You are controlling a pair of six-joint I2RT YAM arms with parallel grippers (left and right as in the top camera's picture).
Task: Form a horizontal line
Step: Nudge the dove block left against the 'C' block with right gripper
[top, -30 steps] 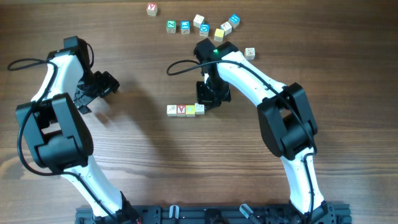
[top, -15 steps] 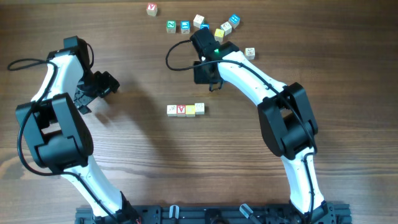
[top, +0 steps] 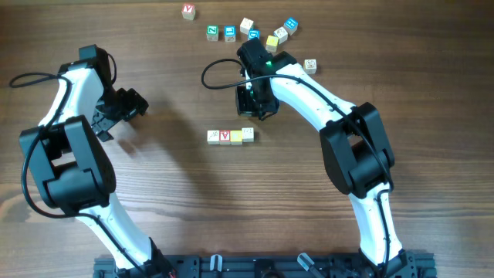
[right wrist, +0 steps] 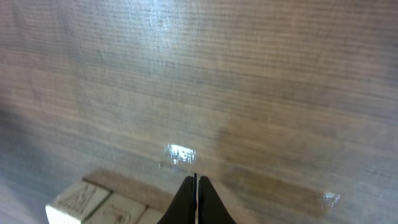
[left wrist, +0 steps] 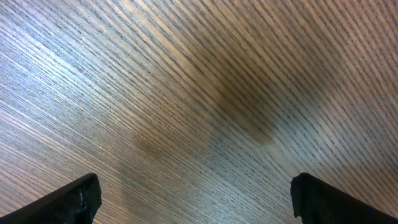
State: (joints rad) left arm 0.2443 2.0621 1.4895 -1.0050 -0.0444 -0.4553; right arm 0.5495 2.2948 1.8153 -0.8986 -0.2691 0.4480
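Right gripper (right wrist: 195,190): the jaws are pressed together with nothing between them. In the wrist view only the two dark tips show, rising from the near edge of the frame; the rest of the fingers is cut off. From overhead the tips cannot be made out under the dark wrist body, which hangs just behind the right end of the row of four blocks (top: 230,136), clear of it.

Left gripper (left wrist: 194,199): the jaws stand wide apart, with one tip in each near corner of its wrist view and only bare wood grain between them. Both tips are cropped by the frame edge. From overhead this gripper is well to the left of the row.

The row lies near the middle of the table (top: 177,201), its blocks touching side by side and running left to right. The right-end block appears set slightly farther back than the others. The right wrist view catches only part of the row at its near left corner, blurred and cut off.

The loose blocks (top: 272,42) lie scattered along the far edge. One is partly covered by the right arm. Some of the face markings are too small to read.
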